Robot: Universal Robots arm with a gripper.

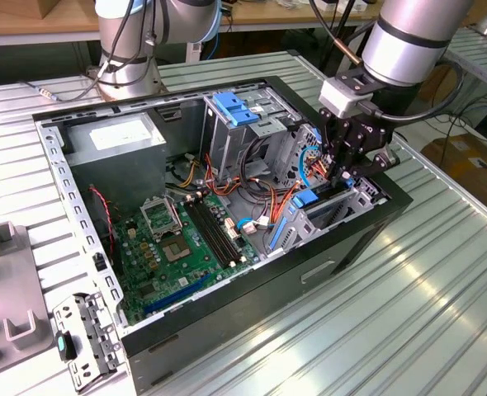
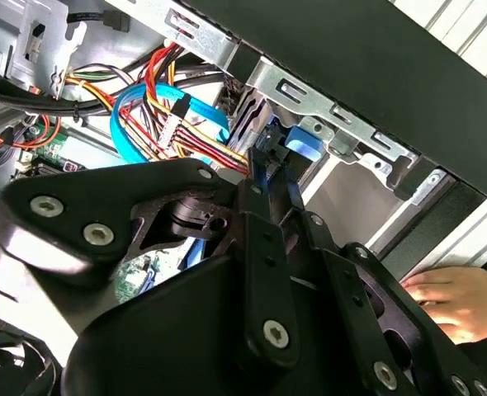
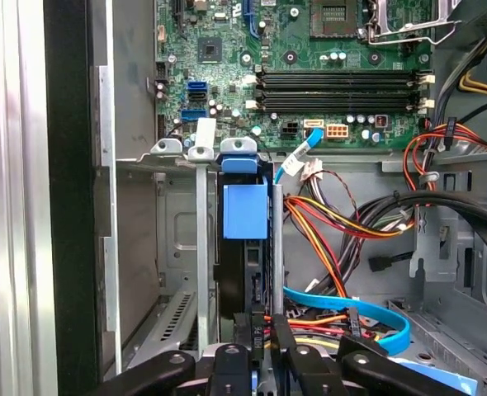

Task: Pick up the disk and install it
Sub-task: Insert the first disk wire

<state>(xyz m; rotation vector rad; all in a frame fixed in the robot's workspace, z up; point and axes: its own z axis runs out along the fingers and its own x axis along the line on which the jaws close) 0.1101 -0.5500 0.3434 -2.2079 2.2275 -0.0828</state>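
Black pincer (image 3: 260, 346) clamps the disk (image 3: 245, 247) edge-on inside its bay; slight tilt could jam its blue rails against the cage (image 3: 177, 239).

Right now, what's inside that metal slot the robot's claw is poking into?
The disk stands on edge in the metal bay, blue rail facing up. The gripper pinches one end. The disk's lower part is hidden by the bay walls. Beside it lie coloured cables.

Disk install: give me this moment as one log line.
gripper: down in the case at the disk | disk: on edge in drive bay | hand: beside case
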